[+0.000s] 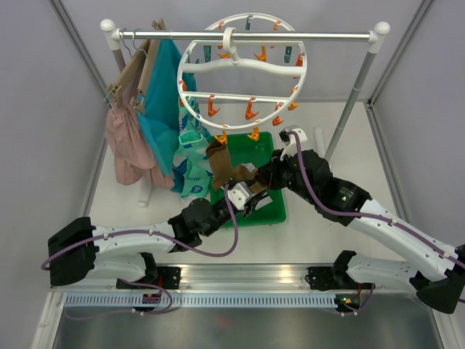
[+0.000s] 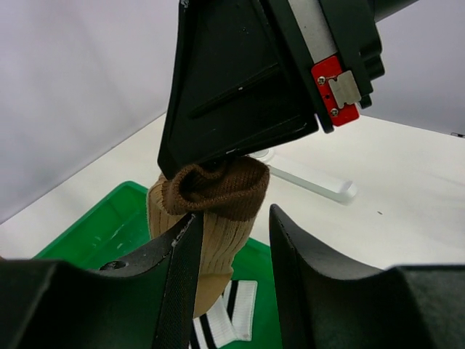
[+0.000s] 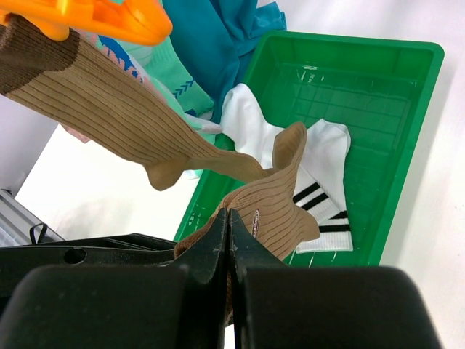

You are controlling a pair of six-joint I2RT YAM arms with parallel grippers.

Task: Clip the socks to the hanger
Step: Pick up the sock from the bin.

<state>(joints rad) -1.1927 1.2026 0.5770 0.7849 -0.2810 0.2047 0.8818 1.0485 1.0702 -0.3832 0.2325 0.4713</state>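
Top external: white table [image 1: 123,207], green tray [image 1: 267,149], hanger [image 1: 243,65], grey walls [image 1: 43,109].

The right gripper [image 3: 229,222] pinches a brown ribbed sock [image 3: 272,200] over the green tray. White socks with black stripes [image 3: 320,174] lie inside the tray. Left of it, another brown sock [image 3: 109,109] hangs from an orange clip peg [image 3: 109,18].

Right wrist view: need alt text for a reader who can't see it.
The right gripper, shut, pinches a brown ribbed sock over a green tray holding white socks with black stripes. At upper left, a second brown sock hangs by its cuff from an orange peg.
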